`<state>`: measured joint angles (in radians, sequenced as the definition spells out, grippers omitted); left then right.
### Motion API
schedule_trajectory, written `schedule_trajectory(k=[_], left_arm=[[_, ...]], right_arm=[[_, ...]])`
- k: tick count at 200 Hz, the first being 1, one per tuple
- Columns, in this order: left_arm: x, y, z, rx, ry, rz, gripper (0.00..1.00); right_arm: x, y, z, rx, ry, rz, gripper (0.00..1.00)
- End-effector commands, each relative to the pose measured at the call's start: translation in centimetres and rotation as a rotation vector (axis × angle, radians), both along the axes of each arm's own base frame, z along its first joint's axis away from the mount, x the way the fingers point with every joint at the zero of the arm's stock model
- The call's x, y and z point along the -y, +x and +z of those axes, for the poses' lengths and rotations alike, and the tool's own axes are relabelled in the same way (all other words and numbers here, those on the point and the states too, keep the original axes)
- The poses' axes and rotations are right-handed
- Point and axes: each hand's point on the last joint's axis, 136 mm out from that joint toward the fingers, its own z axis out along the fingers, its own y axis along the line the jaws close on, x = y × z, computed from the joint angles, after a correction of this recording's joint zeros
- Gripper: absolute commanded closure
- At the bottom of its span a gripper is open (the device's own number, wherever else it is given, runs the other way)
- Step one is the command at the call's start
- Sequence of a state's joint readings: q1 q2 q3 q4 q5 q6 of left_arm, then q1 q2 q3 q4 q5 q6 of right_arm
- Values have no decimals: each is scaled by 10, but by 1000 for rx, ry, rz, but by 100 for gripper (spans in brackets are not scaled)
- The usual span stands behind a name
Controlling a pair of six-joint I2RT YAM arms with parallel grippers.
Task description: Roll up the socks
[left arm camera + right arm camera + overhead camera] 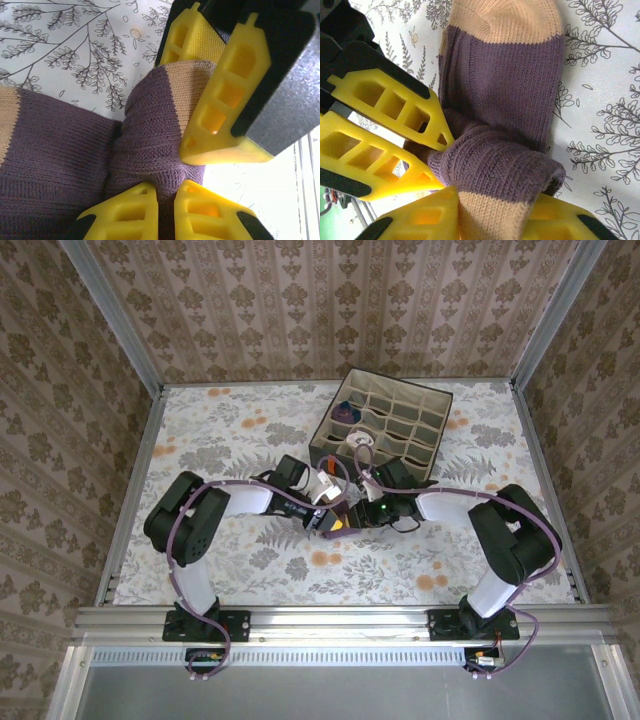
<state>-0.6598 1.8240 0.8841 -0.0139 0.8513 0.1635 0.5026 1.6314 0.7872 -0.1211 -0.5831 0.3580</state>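
The purple sock with the tan heel [505,85] lies on the counter [230,430] just in front of the grey box [396,382], with one end doubled over into a loose hump. The left pincer [166,200] is pinched shut on the hump's purple fabric, and the right pincer [492,210] clamps its tan band from the opposite side. If the two pull apart, the fold will likely undo. If either releases early, the springy knit may flop open.
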Motion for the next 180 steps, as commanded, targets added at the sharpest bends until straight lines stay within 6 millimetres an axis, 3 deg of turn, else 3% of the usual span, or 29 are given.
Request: schedule_trajectory(k=[1,39,68,96,110,144,180], left_arm=[[-15,-41,-43,-2,186,-86,95],[-8,-42,-22,210,165,-119,82],[-11,-30,7,417,108,-84,71],[-11,-17,43,625,30,-32,68],[-11,-19,53,751,27,-41,66],[-5,-32,45,1028,152,-137,58],[2,-39,21,1067,231,-208,51]], right_arm=[[8,-28,2,-57,-16,45,84],[23,-49,-7,-135,-73,6,88],[33,-46,-14,-144,-136,-41,89],[34,-40,-17,-142,-156,-69,89],[32,-38,-17,-138,-160,-69,89],[30,-37,-19,-158,-176,-55,90],[28,-36,-22,-181,-180,-50,90]])
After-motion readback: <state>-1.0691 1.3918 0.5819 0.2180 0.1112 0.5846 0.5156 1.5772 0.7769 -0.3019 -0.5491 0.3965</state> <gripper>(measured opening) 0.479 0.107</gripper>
